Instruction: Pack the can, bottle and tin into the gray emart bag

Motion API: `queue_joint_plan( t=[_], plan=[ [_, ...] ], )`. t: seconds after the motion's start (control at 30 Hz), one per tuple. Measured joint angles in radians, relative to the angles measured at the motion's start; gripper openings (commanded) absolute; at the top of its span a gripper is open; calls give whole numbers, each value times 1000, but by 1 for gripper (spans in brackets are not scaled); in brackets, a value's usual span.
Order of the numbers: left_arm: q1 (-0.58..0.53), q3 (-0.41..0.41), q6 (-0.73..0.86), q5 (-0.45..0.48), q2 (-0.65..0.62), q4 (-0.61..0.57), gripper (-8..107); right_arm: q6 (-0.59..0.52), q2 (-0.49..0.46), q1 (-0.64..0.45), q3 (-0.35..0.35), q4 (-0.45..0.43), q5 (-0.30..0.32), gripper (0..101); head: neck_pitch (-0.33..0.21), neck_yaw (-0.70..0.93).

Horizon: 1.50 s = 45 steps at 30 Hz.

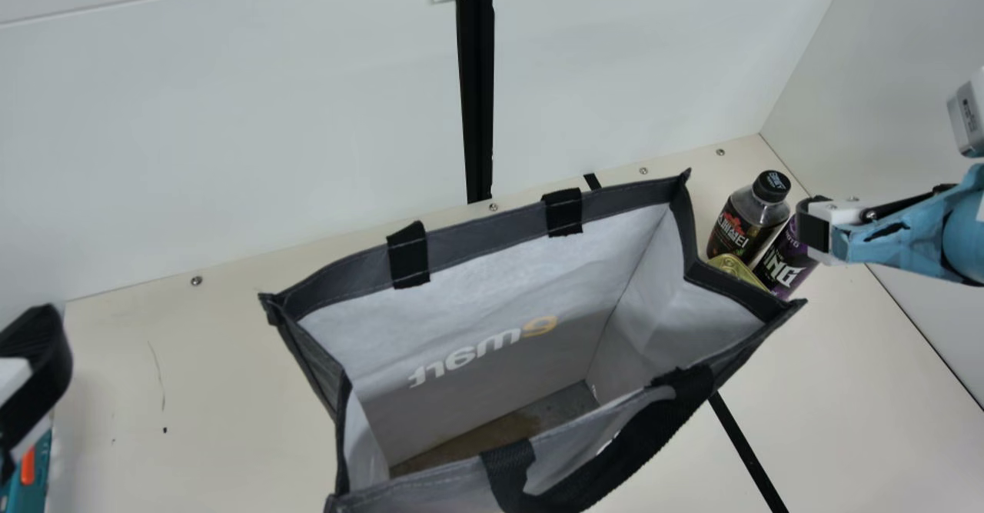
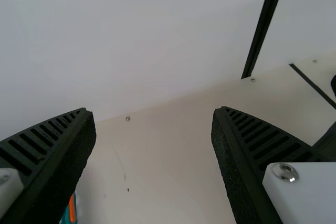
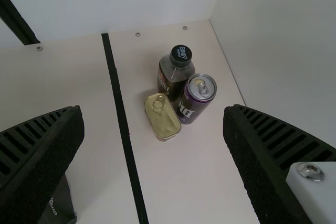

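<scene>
Your step, as I judge it, is to bring the left gripper to the bag's left side while the right gripper [image 3: 153,109] waits; its fingers are spread apart with nothing between them. The can [image 3: 197,99], bottle [image 3: 176,77] and tin [image 3: 163,117] sit in a tight cluster outside the bag [image 1: 492,236], near its side on your right. When you come to pick, line up over one and give each finger its own gap, or you may tip a neighbour. The bottle and can stand upright, so take them around the body; the tin lies low, ring up, and will likely want a grip across its narrow sides. Lift well above the rim before you cross, then lower before letting go.

The bag stands open, its pale lining and part of its floor showing; the near wall seems to hide the rest. All three are still to be packed. Your left gripper [image 2: 153,110] is wide open, holding nothing.
</scene>
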Motion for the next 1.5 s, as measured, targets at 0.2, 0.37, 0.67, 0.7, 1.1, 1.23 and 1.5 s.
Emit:
queue_joint_plan(
  t=[0.2, 0.37, 0.67, 0.7, 1.1, 1.23, 1.5],
  plan=[
    [-65, -58, 21, -13, 43, 8, 90, 0, 0, 0, 0, 0, 0, 91, -2, 0],
    [-122, -106, 57, -26, 76, 10, 90, 0, 0, 0, 0, 0, 0, 91, -2, 2],
    [-191, -193, 154, -35, 139, -40, 90, 0, 0, 0, 0, 0, 0, 91, -2, 0],
    [-195, -203, 167, -35, 148, -47, 90, 0, 0, 0, 0, 0, 0, 91, -2, 0],
    [-228, -330, 324, -16, 248, -149, 90, 0, 0, 0, 0, 0, 0, 91, -2, 0],
    [-232, -378, 371, 2, 287, -186, 90, 0, 0, 0, 0, 0, 0, 91, -2, 0],
    [-230, -487, 478, 52, 375, -289, 90, 0, 0, 0, 0, 0, 0, 91, -2, 0]
  ],
)
